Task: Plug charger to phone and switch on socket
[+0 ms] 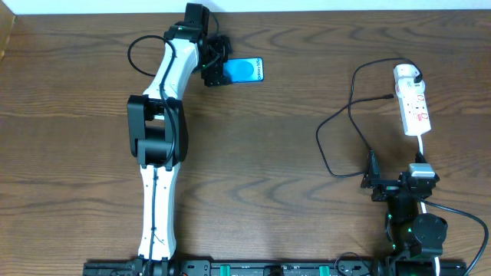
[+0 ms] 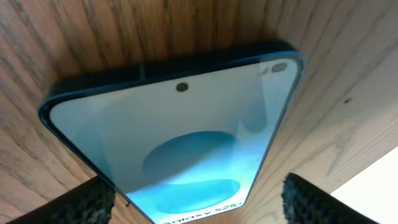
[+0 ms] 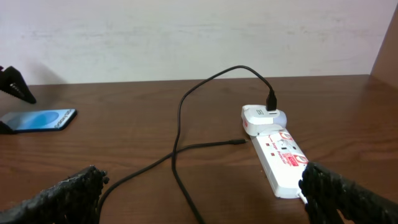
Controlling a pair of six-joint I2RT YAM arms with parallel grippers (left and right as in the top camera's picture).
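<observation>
The charger (image 3: pixel 263 117) sits plugged by its white head into the socket (image 3: pixel 283 163).

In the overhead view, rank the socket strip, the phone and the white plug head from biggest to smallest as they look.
1. socket
2. phone, one end hidden, so its gap to the socket is unsure
3. white plug head, clearly smallest

We appear to be in a robotics lab: a left arm (image 1: pixel 157 192) and a right arm (image 1: pixel 418 230) rise from a rail (image 1: pixel 253 269) edging a wood-grain bench (image 1: pixel 261 153). A plain pale wall (image 3: pixel 186 37) stands behind.
</observation>
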